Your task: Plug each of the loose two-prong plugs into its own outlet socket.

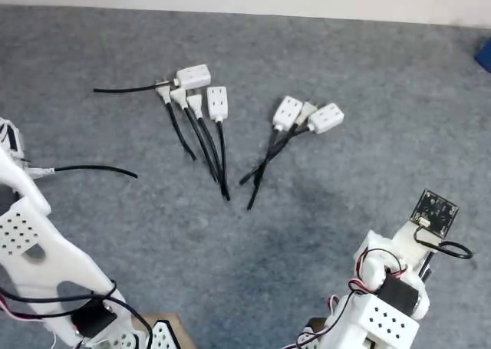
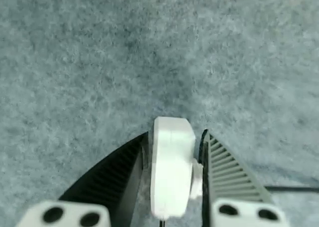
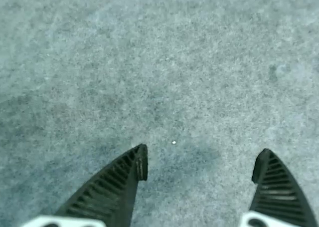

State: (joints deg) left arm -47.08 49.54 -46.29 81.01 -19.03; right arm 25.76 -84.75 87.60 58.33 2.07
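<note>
Grey felt-like tabletop (image 1: 322, 27) carries two bunches of white outlet blocks and two-prong plugs on black cords. Seen from the middle of the high view, one bunch lies at 11 o'clock: a white rectangular outlet block (image 1: 193, 77), a second block (image 1: 217, 102) and three small plugs (image 1: 179, 97) just beside them. The other bunch (image 1: 307, 116) lies at 1 o'clock. At 9 o'clock the left tool (image 2: 174, 137) is clamped on a white outlet block with a plug (image 2: 172, 172) at its side, the plug's black cord (image 1: 96, 169) lying out toward 3 o'clock. The right tool (image 3: 202, 162), at 5 o'clock, has its fingers (image 3: 124, 187) spread wide apart above bare felt.
</note>
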